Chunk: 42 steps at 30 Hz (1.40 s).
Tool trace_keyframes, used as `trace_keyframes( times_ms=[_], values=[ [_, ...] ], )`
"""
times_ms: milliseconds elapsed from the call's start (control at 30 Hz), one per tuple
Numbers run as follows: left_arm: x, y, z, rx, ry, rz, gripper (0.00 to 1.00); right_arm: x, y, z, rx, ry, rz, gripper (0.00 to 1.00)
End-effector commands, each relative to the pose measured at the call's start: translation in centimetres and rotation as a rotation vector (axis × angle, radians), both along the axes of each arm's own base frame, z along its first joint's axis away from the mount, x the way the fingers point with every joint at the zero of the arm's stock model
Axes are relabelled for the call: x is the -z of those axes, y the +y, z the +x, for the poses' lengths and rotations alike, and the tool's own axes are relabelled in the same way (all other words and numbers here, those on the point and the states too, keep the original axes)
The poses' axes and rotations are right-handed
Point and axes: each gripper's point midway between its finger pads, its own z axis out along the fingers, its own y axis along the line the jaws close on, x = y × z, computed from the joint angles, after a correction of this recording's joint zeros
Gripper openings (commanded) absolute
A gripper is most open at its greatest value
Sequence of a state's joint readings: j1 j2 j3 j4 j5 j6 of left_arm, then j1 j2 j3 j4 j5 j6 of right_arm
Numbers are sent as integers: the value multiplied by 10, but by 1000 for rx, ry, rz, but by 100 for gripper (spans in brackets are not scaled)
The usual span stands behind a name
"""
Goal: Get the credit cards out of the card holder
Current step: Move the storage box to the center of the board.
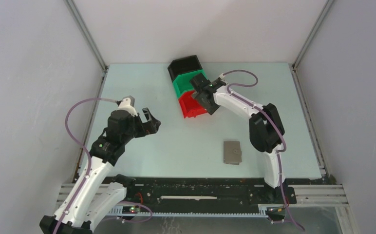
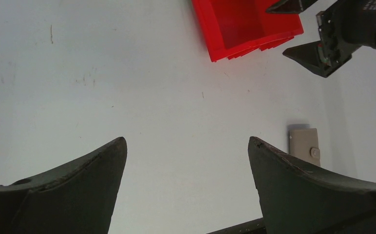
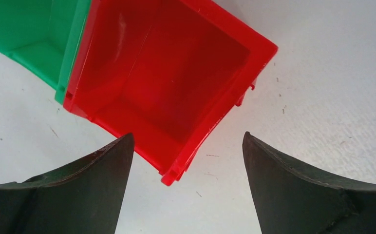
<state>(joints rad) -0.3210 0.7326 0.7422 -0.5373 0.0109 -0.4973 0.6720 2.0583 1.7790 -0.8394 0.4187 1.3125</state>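
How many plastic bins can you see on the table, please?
3. The black bin sits farthest back, the green bin is directly in front of it, and the red bin is nearest the arms. Nothing suggests another is hidden.

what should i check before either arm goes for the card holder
1. Card holder lying flat, nothing on top: ok.
2. Card holder opened: not ok, it is folded shut.
3. Credit cards showing: not ok, none visible.
4. Left gripper open and empty: ok.
5. Right gripper open and empty: ok.
6. A gripper above the holder: not ok; the right one hangs over the red bin, the left one is off to the side.
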Motion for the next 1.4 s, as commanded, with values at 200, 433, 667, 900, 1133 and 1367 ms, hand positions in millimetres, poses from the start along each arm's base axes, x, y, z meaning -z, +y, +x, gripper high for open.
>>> trace_keyframes(
  times_ms=[200, 433, 667, 900, 1133, 1367],
  values=[
    [-8, 1, 0, 2, -28, 3, 100, 20, 8, 14, -23, 53, 2, 82],
    [-5, 0, 1, 0, -18, 4, 100, 27, -10, 6, -151, 37, -51, 69],
    [-4, -1, 3, -1, -11, 2, 100, 31, -46, -2, -327, 18, -60, 55],
    [-5, -3, 4, 4, -8, -10, 100, 22, -51, -4, -655, -55, -100, 47],
    [-8, -5, 5, 8, -10, -20, 100, 14, -47, 10, -870, -148, -135, 45],
    [-14, -6, 3, 20, -20, -17, 100, -1, -107, 63, -738, -167, -177, 55]
  ],
)
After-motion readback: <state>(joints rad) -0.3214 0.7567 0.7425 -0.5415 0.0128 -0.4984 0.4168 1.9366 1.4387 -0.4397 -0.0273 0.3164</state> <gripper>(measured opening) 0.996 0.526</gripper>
